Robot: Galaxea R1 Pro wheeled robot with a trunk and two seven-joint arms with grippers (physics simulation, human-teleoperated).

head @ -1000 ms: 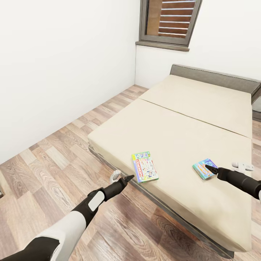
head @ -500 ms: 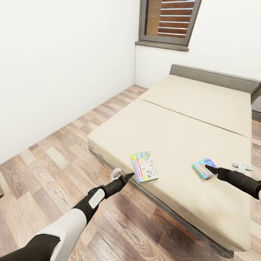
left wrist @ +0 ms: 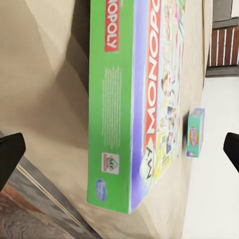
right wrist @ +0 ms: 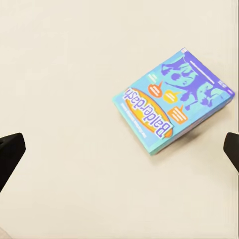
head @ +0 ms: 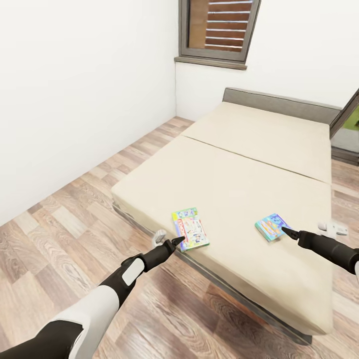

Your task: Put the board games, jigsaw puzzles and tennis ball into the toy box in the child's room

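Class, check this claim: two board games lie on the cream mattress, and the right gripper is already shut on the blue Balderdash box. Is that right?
Not quite. The right gripper is open and holds nothing; the right wrist view shows its fingertips spread wide with the Balderdash box lying free on the mattress. The rest stands: it and the Monopoly box lie on the bed.

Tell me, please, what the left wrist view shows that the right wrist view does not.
Left wrist alone: the green-sided Monopoly box near the mattress edge, the bed's dark frame, wooden floor and the slatted window. Right wrist alone: the Balderdash box's printed cover, seen from above. Both share that blue box, small and edge-on in the left wrist view, and the cream mattress.
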